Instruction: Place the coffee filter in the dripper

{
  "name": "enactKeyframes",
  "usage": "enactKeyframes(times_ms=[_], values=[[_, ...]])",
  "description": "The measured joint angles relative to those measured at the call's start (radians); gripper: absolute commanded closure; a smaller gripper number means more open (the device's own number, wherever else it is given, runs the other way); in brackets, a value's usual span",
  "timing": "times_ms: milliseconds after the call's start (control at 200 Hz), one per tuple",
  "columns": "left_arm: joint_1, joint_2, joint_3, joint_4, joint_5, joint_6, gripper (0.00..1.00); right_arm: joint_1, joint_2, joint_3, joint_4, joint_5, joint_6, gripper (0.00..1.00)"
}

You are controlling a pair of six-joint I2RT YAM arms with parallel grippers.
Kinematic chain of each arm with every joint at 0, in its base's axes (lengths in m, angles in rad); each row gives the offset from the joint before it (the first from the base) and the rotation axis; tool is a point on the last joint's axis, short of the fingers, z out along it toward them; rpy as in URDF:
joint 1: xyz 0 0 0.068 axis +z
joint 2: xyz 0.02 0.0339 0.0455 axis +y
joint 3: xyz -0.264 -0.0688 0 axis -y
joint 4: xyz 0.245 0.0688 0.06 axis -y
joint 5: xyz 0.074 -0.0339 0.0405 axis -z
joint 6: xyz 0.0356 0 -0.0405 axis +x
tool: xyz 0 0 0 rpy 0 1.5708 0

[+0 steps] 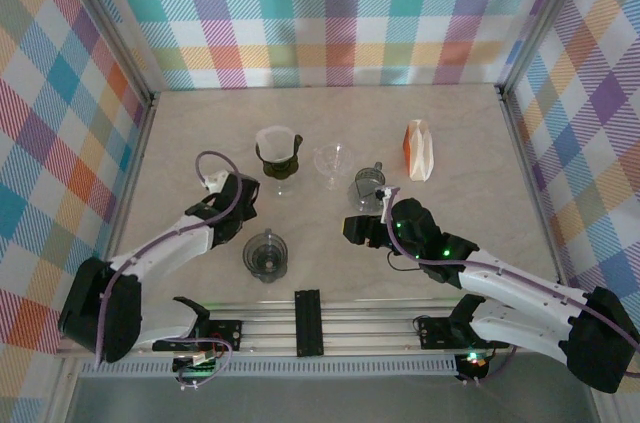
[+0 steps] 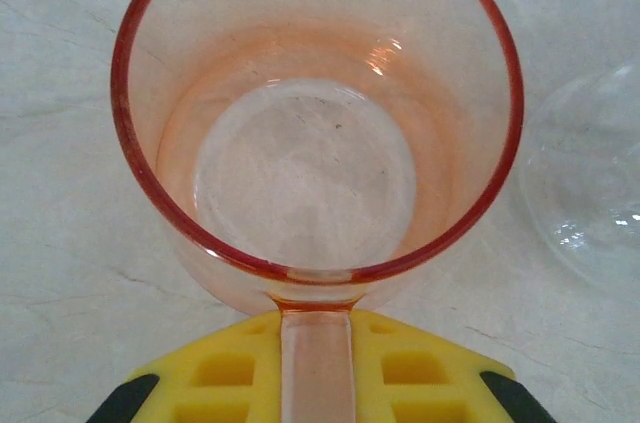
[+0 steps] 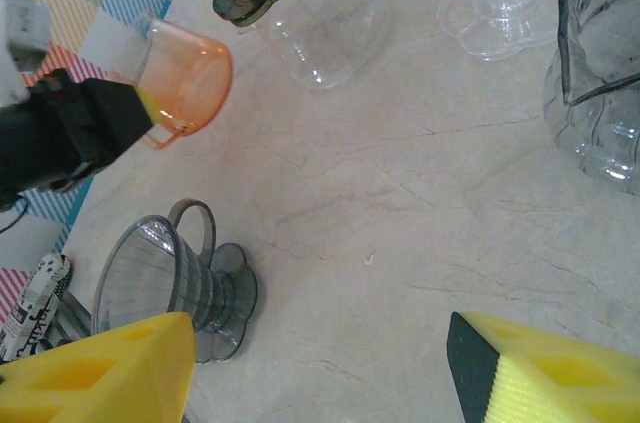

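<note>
Pale marbled table (image 1: 470, 233), faint grey veins. Near its middle stands a clear dripper (image 1: 333, 163), upright. Left of the clear dripper, near: clear glass vessel (image 1: 279, 181) topped by a dark green dripper (image 1: 278, 158). Just right of it: grey fluted glass jug (image 1: 368, 183). Further right, well apart: orange-and-white packet (image 1: 418, 148). Toward the arm bases and left: smoky grey dripper (image 1: 265, 255) with a handle, upright.

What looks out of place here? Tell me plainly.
The left hand grips the orange cup by its handle, an item the filter task doesn't call for. Nothing appears spilled or broken.
</note>
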Motion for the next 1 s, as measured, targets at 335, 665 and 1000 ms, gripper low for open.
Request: enactKeyframes(times_ms=[335, 665, 1000], values=[[0.0, -0.232, 0.013, -0.227, 0.003, -0.039, 1.0, 0.0, -0.014, 0.0, -0.004, 0.025, -0.001, 0.31], [-0.147, -0.433, 0.053, -0.403, 0.072, -0.077, 1.0, 0.0, -0.074, 0.0, -0.063, 0.086, -0.023, 0.3], [-0.51, -0.357, 0.236, -0.525, -0.008, -0.122, 1.0, 0.0, -0.144, 0.0, -0.119, 0.157, -0.031, 0.29]])
